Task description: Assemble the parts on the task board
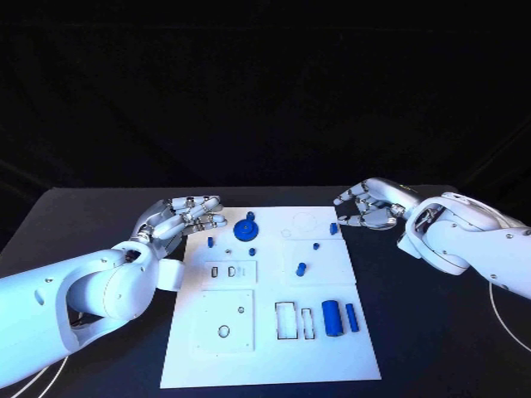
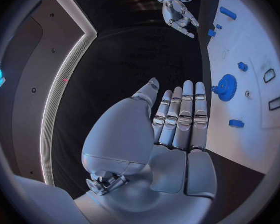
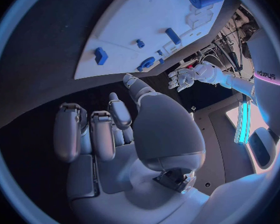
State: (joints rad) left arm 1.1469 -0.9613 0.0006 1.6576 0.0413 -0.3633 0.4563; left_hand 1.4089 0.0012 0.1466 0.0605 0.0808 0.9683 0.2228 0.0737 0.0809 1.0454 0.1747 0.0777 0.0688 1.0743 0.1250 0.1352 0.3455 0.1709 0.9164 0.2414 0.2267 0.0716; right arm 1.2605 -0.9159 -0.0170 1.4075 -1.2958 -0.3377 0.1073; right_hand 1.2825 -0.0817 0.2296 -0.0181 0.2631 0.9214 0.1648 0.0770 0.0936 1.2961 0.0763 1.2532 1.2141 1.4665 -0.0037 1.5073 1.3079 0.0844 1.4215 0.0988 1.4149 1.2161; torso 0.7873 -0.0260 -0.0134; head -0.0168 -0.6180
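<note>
Now the white task board (image 1: 271,348) lies in the middle of the black table (image 1: 86,207), with both hands at its far corners and off the plate. The left hand (image 1: 184,217) hovers just beside the far left edge, fingers extended and holding nothing, near the round blue gear (image 1: 246,230). The right hand (image 1: 368,204) hangs by the far right corner with fingers loosely curled and empty, close to a small blue peg (image 1: 333,228).

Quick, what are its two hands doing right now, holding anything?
Left hand: open, fingers straight, holding nothing, beside the task board.
Right hand: open, fingers loosely bent, holding nothing, at the board's far right corner.
</note>
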